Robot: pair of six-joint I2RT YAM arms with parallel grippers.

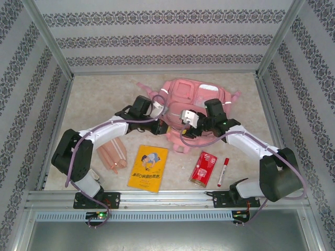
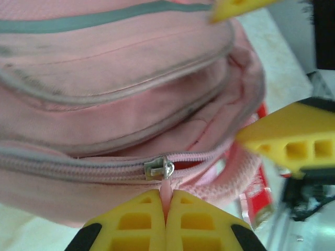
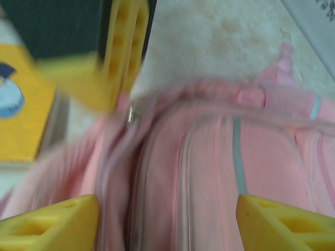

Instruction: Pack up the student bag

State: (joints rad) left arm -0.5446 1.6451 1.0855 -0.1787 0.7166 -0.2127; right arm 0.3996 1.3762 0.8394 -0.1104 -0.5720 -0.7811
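The student bag (image 1: 191, 97), a soft pink backpack, lies at the back middle of the table with its top toward me. My left gripper (image 2: 166, 209) is shut on the pink pull tab of the bag's zip, just under the metal slider (image 2: 158, 169). To the right of the slider the zip is parted a little. In the top view the left gripper (image 1: 163, 125) sits at the bag's near edge. My right gripper (image 3: 167, 225) stands open over the bag's top (image 3: 209, 172), fingers wide apart, in a blurred picture. From above the right gripper (image 1: 189, 121) is beside the left one.
On the near table lie a tan pencil case (image 1: 112, 155), a yellow book (image 1: 148, 168), a red packet (image 1: 203, 168) and a red marker (image 1: 223, 171). Metal frame posts and patterned walls close in the sides and back.
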